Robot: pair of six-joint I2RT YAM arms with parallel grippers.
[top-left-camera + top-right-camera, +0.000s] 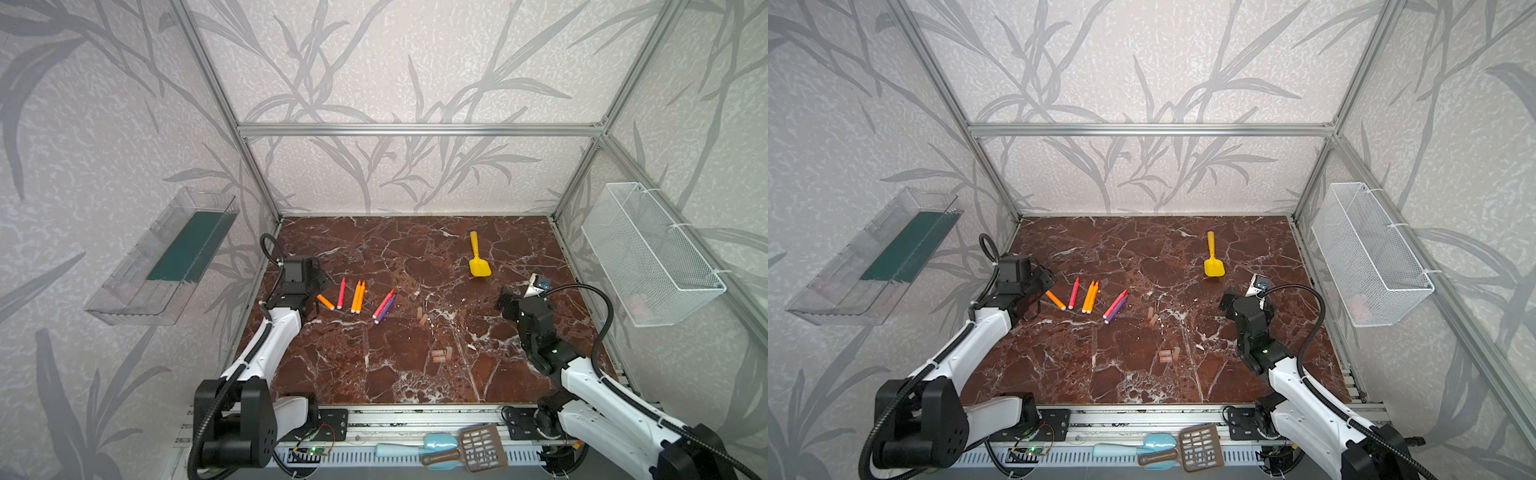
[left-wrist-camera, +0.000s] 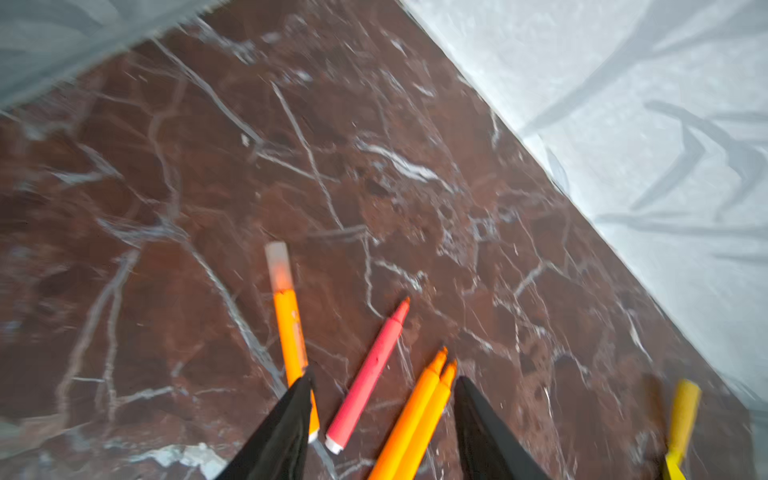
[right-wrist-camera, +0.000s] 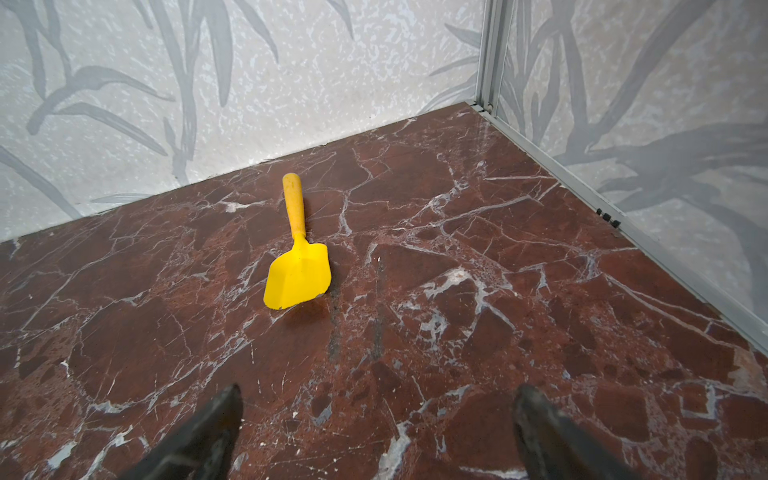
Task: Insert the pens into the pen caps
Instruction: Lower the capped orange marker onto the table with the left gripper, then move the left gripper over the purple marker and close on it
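Observation:
My left gripper (image 1: pixel 319 295) (image 2: pixel 382 382) hovers open over the left group of pens, holding nothing. An orange pen (image 1: pixel 325 302) (image 2: pixel 291 332) with a translucent pen cap (image 2: pixel 277 262) on its tip lies on the table beside one finger (image 2: pixel 291 415). To its right lie a red pen (image 1: pixel 341 293) (image 2: pixel 370 374), two orange pens (image 1: pixel 358 296) (image 2: pixel 419 419), and a red-pink and a purple pen (image 1: pixel 384 306) side by side. Loose pen caps rest mid-table in two small groups (image 1: pixel 422 315) (image 1: pixel 441 355). My right gripper (image 1: pixel 505 302) (image 3: pixel 380 395) stands wide open over bare table.
A yellow toy shovel (image 1: pixel 478 257) (image 3: pixel 297 266) lies at the back right. A clear bin (image 1: pixel 162 257) hangs on the left wall, a white mesh basket (image 1: pixel 652 253) on the right wall. A blue scoop (image 1: pixel 415 446) and a brown slotted scoop (image 1: pixel 469 451) lie on the front rail.

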